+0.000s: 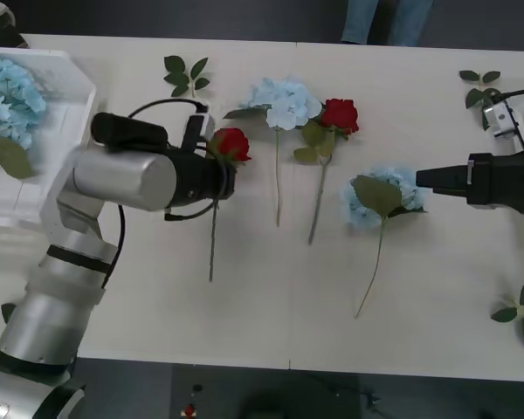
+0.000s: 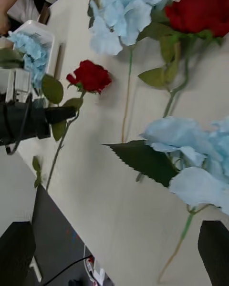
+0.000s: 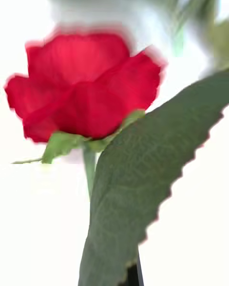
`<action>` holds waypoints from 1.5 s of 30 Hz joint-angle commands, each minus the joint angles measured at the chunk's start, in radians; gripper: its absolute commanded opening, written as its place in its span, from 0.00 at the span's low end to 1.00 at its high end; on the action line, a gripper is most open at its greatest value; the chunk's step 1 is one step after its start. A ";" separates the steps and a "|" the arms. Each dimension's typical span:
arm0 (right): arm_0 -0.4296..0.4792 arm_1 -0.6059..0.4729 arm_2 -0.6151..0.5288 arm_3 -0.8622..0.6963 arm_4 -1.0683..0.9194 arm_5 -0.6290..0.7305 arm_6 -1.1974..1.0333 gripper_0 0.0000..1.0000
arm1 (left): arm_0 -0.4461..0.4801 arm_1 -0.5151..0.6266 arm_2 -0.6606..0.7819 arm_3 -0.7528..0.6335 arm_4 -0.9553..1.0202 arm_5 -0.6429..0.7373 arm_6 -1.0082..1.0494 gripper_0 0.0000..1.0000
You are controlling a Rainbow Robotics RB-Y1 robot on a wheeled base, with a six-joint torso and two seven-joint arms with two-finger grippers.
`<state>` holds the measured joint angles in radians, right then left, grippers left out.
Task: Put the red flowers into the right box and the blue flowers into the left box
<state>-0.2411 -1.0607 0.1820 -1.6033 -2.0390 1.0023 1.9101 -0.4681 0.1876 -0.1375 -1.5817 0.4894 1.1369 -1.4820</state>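
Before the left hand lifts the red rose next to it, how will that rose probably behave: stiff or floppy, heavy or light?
The red rose beside the left hand has a long, thin stem, but it will probably stay stiff and straight if lifted. The bloom is big for such a stem, but the top will probably not droop. It looks artificial and light, and probably will not roll on the table.

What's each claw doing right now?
Left claw: at the red rose; closed, holding it.
Right claw: open, empty, beside the blue flower.
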 commanded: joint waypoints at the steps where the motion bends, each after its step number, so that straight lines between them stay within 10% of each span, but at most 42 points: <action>1: -0.023 0.011 -0.010 -0.032 0.040 0.067 0.007 1.00 | -0.015 0.023 0.099 -0.067 0.167 0.027 -0.020 0.00; 17: -0.055 0.022 0.105 -0.093 -0.181 0.091 0.003 1.00 | 0.071 0.069 0.242 -0.067 0.400 0.058 -0.339 0.02; 19: -0.055 0.022 0.105 -0.093 -0.234 0.102 0.000 1.00 | 0.080 0.069 0.240 -0.067 0.400 0.044 -0.360 0.65; 21: -0.055 0.022 0.105 -0.093 -0.291 0.119 -0.002 1.00 | 0.083 0.069 0.242 -0.067 0.399 0.044 -0.362 1.00; 30: -0.050 0.011 0.103 -0.086 -0.402 0.156 -0.002 1.00 | 0.106 0.069 0.256 -0.067 0.330 0.044 -0.369 1.00; 45: -0.080 -0.067 0.182 -0.056 0.049 0.142 -0.439 1.00 | 0.152 0.069 0.237 -0.067 0.012 -0.040 -0.374 1.00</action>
<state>-0.2856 -1.1085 0.3112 -1.6400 -2.0294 1.1683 1.5548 -0.3128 0.2459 0.1134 -1.6243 0.5340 1.1268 -1.8309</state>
